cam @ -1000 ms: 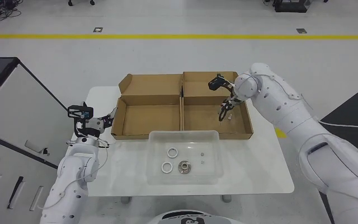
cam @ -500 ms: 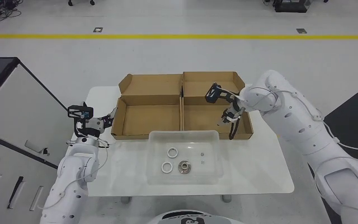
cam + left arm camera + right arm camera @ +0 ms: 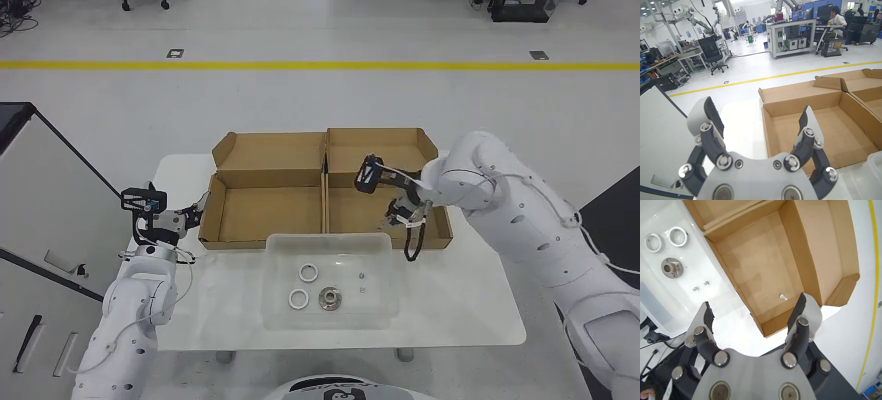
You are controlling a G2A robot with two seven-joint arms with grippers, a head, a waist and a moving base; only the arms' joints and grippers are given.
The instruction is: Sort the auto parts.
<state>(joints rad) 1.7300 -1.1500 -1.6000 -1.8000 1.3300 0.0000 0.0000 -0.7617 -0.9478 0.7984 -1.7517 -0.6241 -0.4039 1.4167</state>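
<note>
1. Top view is showing my right pincer (image 3: 412,243) hanging over the near wall of the right cardboard box (image 3: 385,205), toward that box's right end.
2. I am keeping its jaws spread wide and gripping nothing (in the right wrist view, the box corner and the table (image 3: 460,290) are showing between the black pads (image 3: 798,308)).
3. One lone bolt (image 3: 783,297) is lying on the floor of the right cardboard box, close to its right wall.
4. My left pincer (image 3: 757,105) is hovering at the left edge of the table, just left of the left cardboard box (image 3: 265,210). Its jaws are also standing wide apart and carrying nothing.
5. Both boxes are sitting side by side at the far half of the table, their inner walls touching and their lids folded back on the far side.
6. I am seeing the clear tray (image 3: 330,237) lying on the near side of the boxes, straddling the line where they meet (whether its rim is touching them, I cannot tell).
7. Inside the tray:
   - the far white ring (image 3: 310,271) and the near white ring (image 3: 298,298) are lying flat on the left, apart from each other;
   - the metal flange (image 3: 328,297) is lying just right of the near white ring;
   - the far small bolt (image 3: 361,271) and the near small bolt (image 3: 363,288) are lying further right, near each other.
</note>
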